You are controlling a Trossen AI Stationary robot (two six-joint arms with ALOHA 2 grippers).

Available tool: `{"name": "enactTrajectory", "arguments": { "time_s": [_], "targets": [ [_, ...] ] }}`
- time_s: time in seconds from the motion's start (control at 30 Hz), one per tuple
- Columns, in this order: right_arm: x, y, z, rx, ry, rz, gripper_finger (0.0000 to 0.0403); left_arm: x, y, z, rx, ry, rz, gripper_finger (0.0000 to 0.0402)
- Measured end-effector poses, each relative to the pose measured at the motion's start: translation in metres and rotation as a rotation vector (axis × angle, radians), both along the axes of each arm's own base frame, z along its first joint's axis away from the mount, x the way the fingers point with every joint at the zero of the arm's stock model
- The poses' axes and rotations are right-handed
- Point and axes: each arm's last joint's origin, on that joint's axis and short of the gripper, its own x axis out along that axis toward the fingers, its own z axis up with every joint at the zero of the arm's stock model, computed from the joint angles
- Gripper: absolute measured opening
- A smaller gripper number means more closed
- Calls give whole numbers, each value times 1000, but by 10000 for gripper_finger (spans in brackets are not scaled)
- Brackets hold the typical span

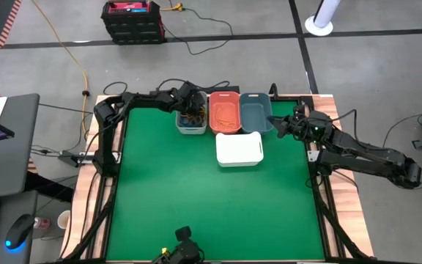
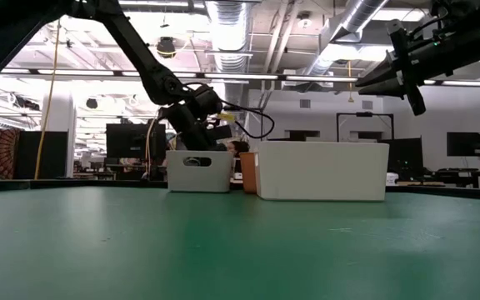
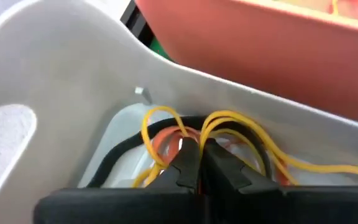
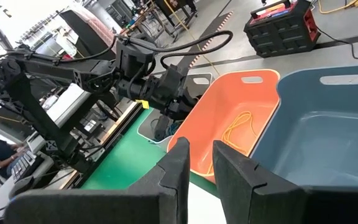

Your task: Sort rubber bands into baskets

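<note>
Down inside the light grey basket point(image 1: 191, 121), far left of the row, the left gripper point(image 3: 194, 165) has its fingers pinched nearly together on yellow rubber bands point(image 3: 229, 127) in a tangle with black and orange-red ones. The coral-orange basket point(image 1: 224, 111), already holding yellow loops, touches the grey basket's right wall, so the carry would probably be short: lift, then go right. The left arm is plainly nearer. The right gripper point(image 4: 197, 163) hangs raised by the slate-blue basket point(image 1: 256, 114), fingers slightly apart, holding nothing. The white basket point(image 1: 239, 148) sits nearer.
</note>
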Motion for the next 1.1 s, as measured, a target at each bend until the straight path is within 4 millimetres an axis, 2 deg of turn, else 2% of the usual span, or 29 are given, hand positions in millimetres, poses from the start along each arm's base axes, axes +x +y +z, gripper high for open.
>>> {"name": "enactTrajectory", "arguments": {
  "time_s": [0.1, 0.43, 0.67, 0.87, 1.03, 1.1],
  "targets": [
    [0, 0, 0, -1, 1, 1, 97, 0, -5, 12, 5, -8, -5, 5],
    [0, 0, 0, -2, 1, 2, 97, -17, -25, 77, 16, -100, 21, 2],
    [0, 0, 0, -1, 1, 7, 97, -23, -35, 112, -98, -311, 59, 1],
    [1, 1, 0, 3, -2, 37, 97, -26, -38, 130, -119, -425, 161, 1],
    [2, 4, 0, 2, -2, 57, 97, -29, -41, 142, 13, -425, 245, 1],
    [3, 5, 0, 2, -2, 66, 97, -28, -43, 145, 55, -412, 197, 1]
  ]
}}
